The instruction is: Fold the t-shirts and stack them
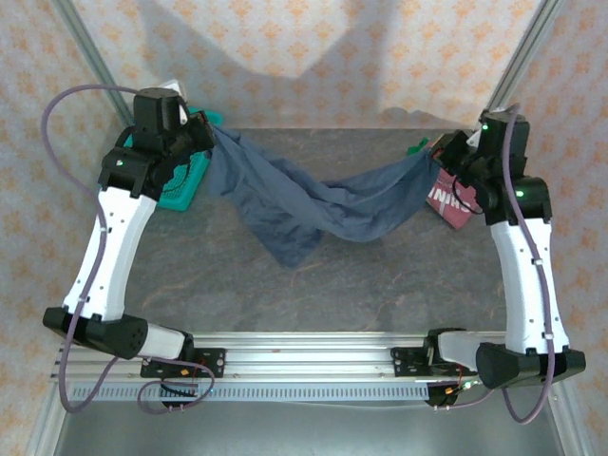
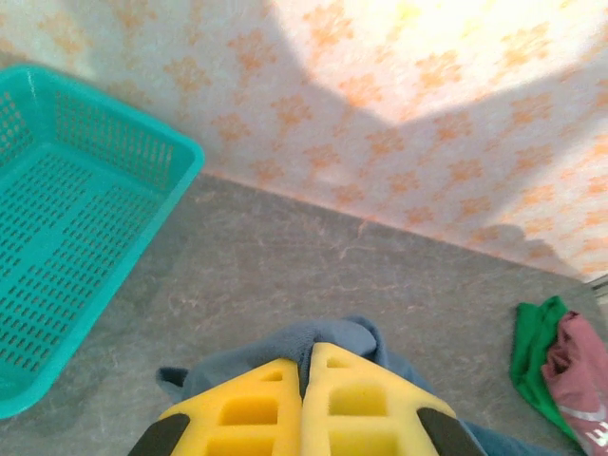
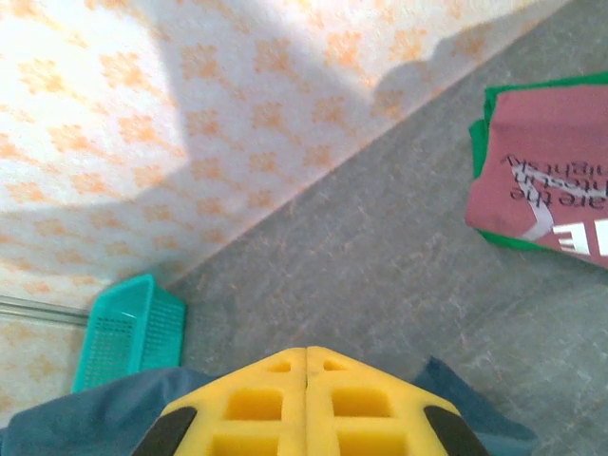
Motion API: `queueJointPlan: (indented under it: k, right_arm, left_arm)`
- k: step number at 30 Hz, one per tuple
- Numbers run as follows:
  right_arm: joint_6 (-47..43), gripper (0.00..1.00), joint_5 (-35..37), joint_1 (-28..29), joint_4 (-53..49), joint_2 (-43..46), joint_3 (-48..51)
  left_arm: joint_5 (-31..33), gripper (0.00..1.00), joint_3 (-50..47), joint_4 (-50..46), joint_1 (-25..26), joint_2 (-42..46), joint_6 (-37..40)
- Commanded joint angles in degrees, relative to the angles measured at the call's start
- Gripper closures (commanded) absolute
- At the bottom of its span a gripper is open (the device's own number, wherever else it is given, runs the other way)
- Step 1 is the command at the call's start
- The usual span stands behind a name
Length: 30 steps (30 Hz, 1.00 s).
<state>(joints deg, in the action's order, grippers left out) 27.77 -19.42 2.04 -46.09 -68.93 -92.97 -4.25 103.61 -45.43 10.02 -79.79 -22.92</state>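
The slate-blue t-shirt (image 1: 313, 204) is slung across the table (image 1: 380, 294) with its long axis left to right. Its slack middle droops toward the near edge. Each end rises to closed fingers: the left gripper (image 2: 306, 356) pinches the left end and the right gripper (image 3: 306, 353) the right, so neither arm is nearer. Beyond, the dark red shirt (image 3: 551, 161) lies on the green shirt (image 2: 532, 337) at the far right corner, with the teal basket (image 2: 76, 237) far left.
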Motion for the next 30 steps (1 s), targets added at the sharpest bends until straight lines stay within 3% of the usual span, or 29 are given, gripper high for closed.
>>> queueJointPlan:
  k: [1, 9, 14, 16, 18, 22, 25, 30]
  right_arm:
    - [-0.21, 1.0, -2.54, -1.99, -0.76, 0.81, -4.19]
    - [1.04, 1.0, -7.37, -3.74, 6.01, -8.4, -10.35]
    - [0.76, 1.0, -10.15, -4.32, 8.11, -13.42, -19.66]
    - [1.07, 1.0, -11.44, -4.32, 6.29, -12.62, -20.11]
    - [2.75, 1.0, -13.39, -4.33, 6.23, -8.84, -15.4]
    - [6.69, 1.0, -14.87, -4.33, 5.76, 2.19, -1.97]
    - [11.04, 1.0, -17.94, -4.3, 4.62, 9.29, 5.93]
    - [11.94, 1.0, -17.25, -4.33, 0.13, 15.38, 9.97]
  left_arm:
    - [-2.58, 1.0, 5.02, 1.32, -0.59, 2.03, 1.32]
    - [-13.97, 1.0, 21.3, 3.29, -4.5, -10.22, -3.49]
    - [-16.4, 1.0, 42.06, -3.48, -5.21, -20.11, -2.02]
    - [-16.71, 1.0, 43.27, -6.11, -5.2, -19.45, -1.2]
    - [-17.18, 1.0, 37.9, -7.09, -5.22, -15.56, -0.16]
    - [-16.91, 1.0, 13.2, 0.51, -5.11, 0.08, -0.93]
    - [-17.01, 1.0, 0.65, 1.49, -5.1, 9.1, -3.27]
    - [-17.88, 1.0, -15.03, 3.37, -5.1, 18.61, -7.38]
